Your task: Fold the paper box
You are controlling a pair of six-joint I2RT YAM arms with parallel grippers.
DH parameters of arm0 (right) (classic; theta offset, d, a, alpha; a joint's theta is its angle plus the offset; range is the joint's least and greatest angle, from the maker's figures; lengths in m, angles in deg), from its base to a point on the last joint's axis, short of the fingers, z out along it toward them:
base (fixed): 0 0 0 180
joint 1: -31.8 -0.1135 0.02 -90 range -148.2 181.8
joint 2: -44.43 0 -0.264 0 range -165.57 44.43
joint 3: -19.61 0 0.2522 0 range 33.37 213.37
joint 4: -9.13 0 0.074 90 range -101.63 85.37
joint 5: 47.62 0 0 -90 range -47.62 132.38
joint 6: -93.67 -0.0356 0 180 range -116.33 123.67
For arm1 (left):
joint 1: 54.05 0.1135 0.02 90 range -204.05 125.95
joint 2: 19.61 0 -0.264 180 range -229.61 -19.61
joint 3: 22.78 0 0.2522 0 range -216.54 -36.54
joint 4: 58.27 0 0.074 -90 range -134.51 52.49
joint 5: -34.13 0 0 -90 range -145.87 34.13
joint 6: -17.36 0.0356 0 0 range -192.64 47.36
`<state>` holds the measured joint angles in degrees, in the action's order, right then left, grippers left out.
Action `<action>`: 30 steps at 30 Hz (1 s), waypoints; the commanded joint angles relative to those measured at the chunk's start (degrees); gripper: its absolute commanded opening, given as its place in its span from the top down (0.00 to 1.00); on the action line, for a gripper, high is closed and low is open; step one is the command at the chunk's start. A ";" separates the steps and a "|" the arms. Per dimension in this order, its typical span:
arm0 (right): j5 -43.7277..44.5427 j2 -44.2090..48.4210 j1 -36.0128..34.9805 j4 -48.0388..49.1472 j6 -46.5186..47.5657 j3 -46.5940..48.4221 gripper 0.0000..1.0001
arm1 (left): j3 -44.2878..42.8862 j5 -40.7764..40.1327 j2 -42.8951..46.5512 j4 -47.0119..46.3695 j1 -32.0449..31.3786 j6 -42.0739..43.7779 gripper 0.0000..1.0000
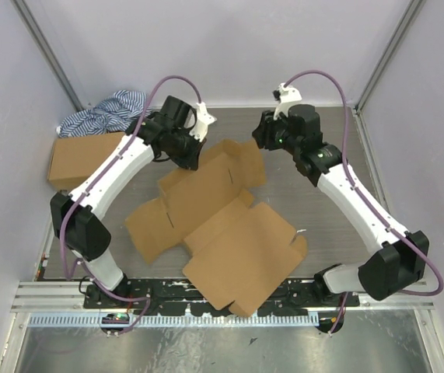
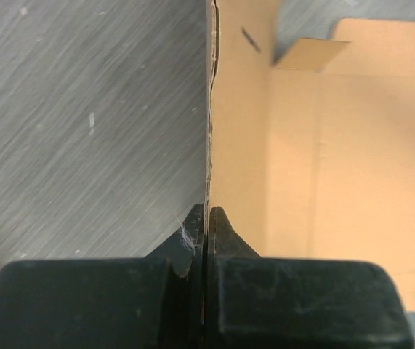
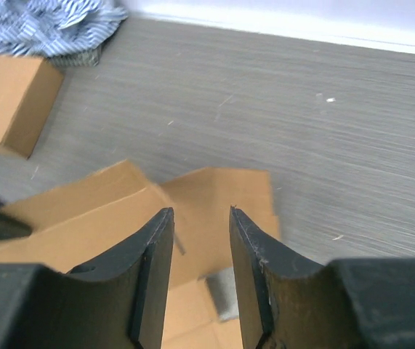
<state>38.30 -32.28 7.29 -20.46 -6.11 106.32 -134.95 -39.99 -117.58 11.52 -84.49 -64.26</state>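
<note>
Since a flap (image 2: 240, 131) at eleven o'clock of the centrally spread paper box (image 1: 222, 233) is clamped by the left gripper (image 2: 206, 218), the right gripper (image 3: 200, 240) being parted and empty, it should be hinged along its crease.

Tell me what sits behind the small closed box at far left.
A crumpled blue-and-white striped cloth lies behind the small box, by the back wall. What lies beneath the cloth is hidden.
</note>
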 commanded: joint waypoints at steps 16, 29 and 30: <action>-26.07 -28.63 16.26 4.33 5.70 15.09 0.69 | 21.08 -31.07 20.73 -26.37 -11.57 13.58 1.00; -39.34 -41.39 17.68 24.12 1.93 17.37 0.65 | 26.22 -28.22 20.75 -30.34 -11.83 19.44 1.00; -41.79 -42.44 17.93 25.32 0.81 17.83 0.65 | 26.58 -28.09 20.47 -30.77 -11.76 19.77 1.00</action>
<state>6.17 -71.97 24.18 -4.18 -2.83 121.29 -109.66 -68.08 -96.38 -16.06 -96.05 -46.78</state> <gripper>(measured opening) 0.354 0.033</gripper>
